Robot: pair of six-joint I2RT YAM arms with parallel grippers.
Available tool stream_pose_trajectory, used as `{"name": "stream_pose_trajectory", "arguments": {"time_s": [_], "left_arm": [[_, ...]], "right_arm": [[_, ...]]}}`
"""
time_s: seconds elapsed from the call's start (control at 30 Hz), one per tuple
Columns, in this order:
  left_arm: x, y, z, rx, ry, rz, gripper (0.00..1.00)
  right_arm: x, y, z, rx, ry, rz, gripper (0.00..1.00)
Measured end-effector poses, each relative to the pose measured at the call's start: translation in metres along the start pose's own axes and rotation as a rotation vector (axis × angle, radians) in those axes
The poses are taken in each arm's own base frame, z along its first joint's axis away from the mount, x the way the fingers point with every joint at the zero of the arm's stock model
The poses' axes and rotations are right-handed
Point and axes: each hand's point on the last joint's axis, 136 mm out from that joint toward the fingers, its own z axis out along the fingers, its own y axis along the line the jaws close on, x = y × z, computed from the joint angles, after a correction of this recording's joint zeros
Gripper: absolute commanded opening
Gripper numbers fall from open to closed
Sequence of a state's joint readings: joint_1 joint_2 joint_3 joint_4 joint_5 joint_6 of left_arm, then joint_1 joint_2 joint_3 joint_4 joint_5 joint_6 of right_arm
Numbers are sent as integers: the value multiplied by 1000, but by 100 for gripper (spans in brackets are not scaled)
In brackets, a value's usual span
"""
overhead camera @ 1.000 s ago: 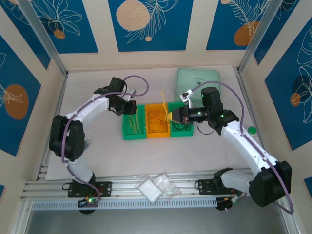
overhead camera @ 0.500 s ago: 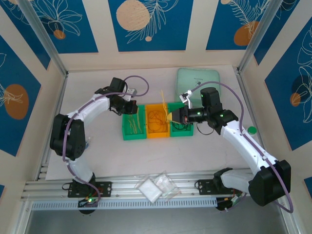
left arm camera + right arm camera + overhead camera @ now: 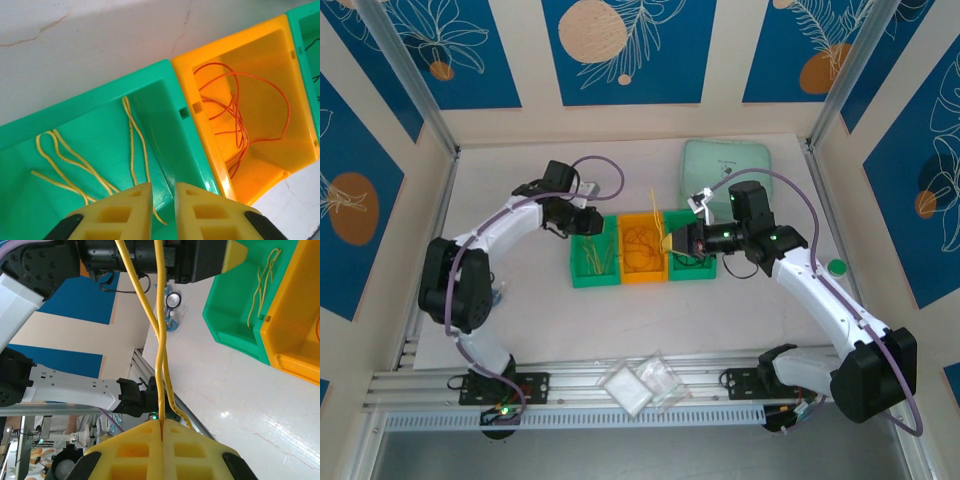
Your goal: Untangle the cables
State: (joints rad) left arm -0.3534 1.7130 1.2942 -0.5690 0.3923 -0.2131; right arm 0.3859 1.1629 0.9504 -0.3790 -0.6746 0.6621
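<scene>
In the left wrist view my left gripper (image 3: 162, 200) hangs over the left green bin (image 3: 100, 95), jaws a little apart with nothing between them. Pale yellow cables (image 3: 75, 160) lie on that bin's floor. Orange cables (image 3: 237, 125) curl in the orange bin (image 3: 265, 60) beside it. My right gripper (image 3: 162, 422) is shut on a looped yellow cable (image 3: 160, 340) that rises from its tips. From above, the right gripper (image 3: 670, 240) sits between the orange bin (image 3: 642, 268) and the right green bin (image 3: 692, 268), the held cable (image 3: 656, 205) sticking up toward the back.
A pale green box stands at the back of the table. Clear plastic bags (image 3: 642, 382) rest on the front rail. A small green knob (image 3: 836, 267) sits by the right wall. The left gripper (image 3: 585, 222) is at the left green bin's (image 3: 594, 275) far end.
My left gripper's jaws have parted slightly from shut. The right gripper stays shut on the yellow cable and has barely moved.
</scene>
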Motion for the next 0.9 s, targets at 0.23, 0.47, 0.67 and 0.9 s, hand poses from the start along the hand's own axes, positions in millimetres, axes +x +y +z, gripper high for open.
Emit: {"name": "stream_pose_trajectory", "arguments": {"time_s": [0.23, 0.47, 0.67, 0.9], "left_arm": [[-10, -30, -60, 51, -215, 29, 18], [20, -50, -139, 85, -491, 18, 26], [57, -37, -181, -7, -634, 14, 28], [65, -23, -184, -108, -606, 17, 44]], "right_arm": [[9, -6, 13, 52, 37, -6, 0], [22, -4, 37, 129, 95, -53, 0], [38, 3, 77, 141, 150, -98, 0], [40, -24, 130, 263, 178, -90, 0]]}}
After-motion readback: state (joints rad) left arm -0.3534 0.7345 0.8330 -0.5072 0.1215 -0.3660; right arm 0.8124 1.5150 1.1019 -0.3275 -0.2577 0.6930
